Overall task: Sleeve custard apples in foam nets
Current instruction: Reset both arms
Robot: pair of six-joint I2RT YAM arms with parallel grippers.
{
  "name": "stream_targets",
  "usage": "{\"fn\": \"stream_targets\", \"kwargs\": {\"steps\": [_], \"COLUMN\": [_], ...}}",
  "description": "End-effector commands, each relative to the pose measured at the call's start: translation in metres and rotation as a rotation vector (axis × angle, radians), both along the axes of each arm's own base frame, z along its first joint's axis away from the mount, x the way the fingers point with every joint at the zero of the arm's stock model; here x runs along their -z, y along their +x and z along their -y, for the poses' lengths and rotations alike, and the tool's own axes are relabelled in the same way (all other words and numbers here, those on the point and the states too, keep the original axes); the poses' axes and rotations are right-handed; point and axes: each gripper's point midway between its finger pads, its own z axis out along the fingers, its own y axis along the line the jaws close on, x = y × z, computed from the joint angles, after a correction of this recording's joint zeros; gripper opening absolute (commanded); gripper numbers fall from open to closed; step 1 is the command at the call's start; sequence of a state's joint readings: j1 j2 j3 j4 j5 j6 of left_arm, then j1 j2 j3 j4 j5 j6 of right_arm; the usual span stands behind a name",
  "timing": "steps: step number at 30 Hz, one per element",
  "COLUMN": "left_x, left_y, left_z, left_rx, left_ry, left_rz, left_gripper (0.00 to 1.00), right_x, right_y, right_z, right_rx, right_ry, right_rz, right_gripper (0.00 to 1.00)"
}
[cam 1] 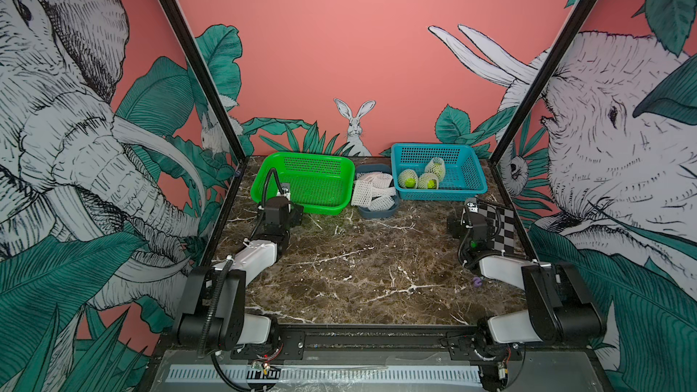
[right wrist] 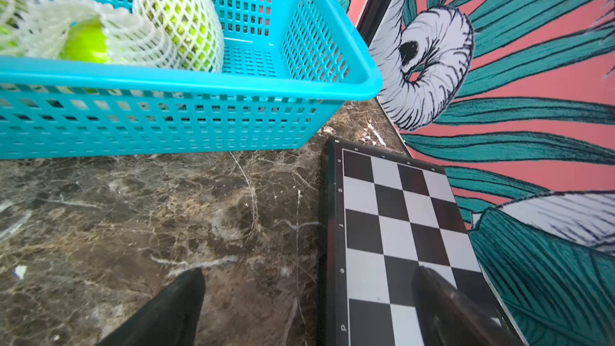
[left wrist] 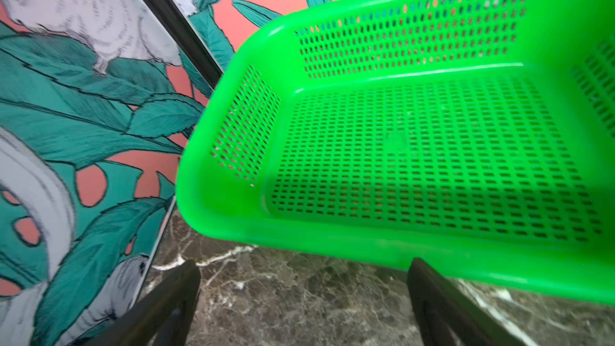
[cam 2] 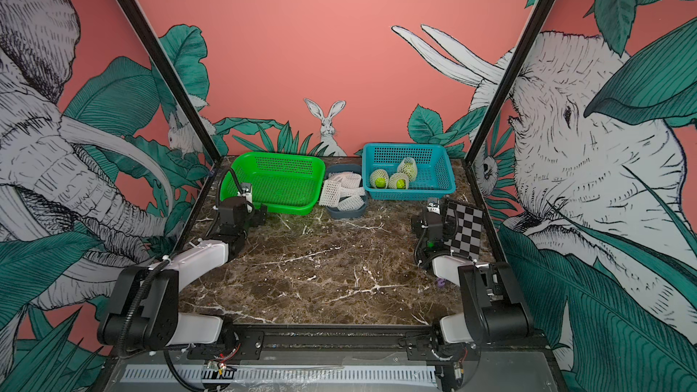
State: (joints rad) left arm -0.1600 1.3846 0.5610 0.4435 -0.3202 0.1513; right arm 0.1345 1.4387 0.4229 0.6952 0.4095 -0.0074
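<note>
**Three netted fruits in the blue basket, both hands wide and holding nothing**

Clock directions are taken over the tabletop (cam 1: 358, 277), with 12 o'clock at the back wall.

At about 4 o'clock, near the right arm's elbow, a small purple piece (cam 1: 477, 282) lies on the brown marble.

The left hand (left wrist: 303, 271) sits low at about 10 o'clock. Its fingers are spread wide with only marble between them. In the left wrist view one finger (left wrist: 429, 281) reaches the near rim of the green basket (left wrist: 233, 174); whether it touches cannot be told.

The right hand (right wrist: 309, 272) is at about 2 o'clock, also spread wide and gripping nothing. One of its fingers is over marble and the other is over the near part of a black-and-white checkerboard (right wrist: 399, 228). The board lies flat along the right edge of the tabletop.

Three containers stand in a row along the back. The green basket is at 11 o'clock. A small grey-blue tub (cam 1: 377, 213) is at 12 o'clock, just beside the green basket, and holds a loose heap of white foam nets (cam 1: 371, 192); one net hangs over the tub's left rim. The blue basket (cam 1: 433, 147) is at 1 o'clock, near the tub.

All three custard apples (cam 1: 409, 179) are inside the blue basket, each one in a white net. Two lie side by side toward the basket's near wall with bright green showing at their open ends. The third stands just behind them, upright in its net.
</note>
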Motion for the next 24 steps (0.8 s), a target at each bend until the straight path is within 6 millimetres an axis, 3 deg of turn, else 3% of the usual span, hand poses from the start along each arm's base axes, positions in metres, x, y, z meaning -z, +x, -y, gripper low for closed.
{"fn": "stream_targets", "kwargs": {"steps": [1,6,10,15,17,24], "left_x": [0.008,0.010,0.031,0.034,0.033,0.033], "left_y": [-0.006,0.001,0.001,0.003,0.004,0.002], "left_z": [-0.005,-0.003,-0.006,-0.001,-0.001,-0.001], "left_rx": [-0.016,0.025,0.036,0.075,0.075,0.073], "left_ry": [-0.026,-0.062,-0.099,-0.105,-0.104,-0.105], "left_rz": [0.065,0.112,0.124,0.103,0.111,0.111], "left_gripper": [0.99,0.99,0.99,0.99,0.99,1.00], "right_x": [-0.004,0.004,0.005,0.010,0.013,0.008], "right_y": [0.004,0.002,0.004,0.014,0.019,0.007], "right_z": [-0.004,-0.017,-0.024,-0.027,-0.018,-0.024], "right_rx": [-0.044,-0.135,-0.188,-0.242,-0.224,-0.274], "right_ry": [0.011,0.017,0.031,0.079,0.136,0.133], "right_rz": [0.117,0.134,0.131,0.078,0.043,0.116], "right_gripper": [0.99,0.99,0.99,0.99,0.99,0.99]}}
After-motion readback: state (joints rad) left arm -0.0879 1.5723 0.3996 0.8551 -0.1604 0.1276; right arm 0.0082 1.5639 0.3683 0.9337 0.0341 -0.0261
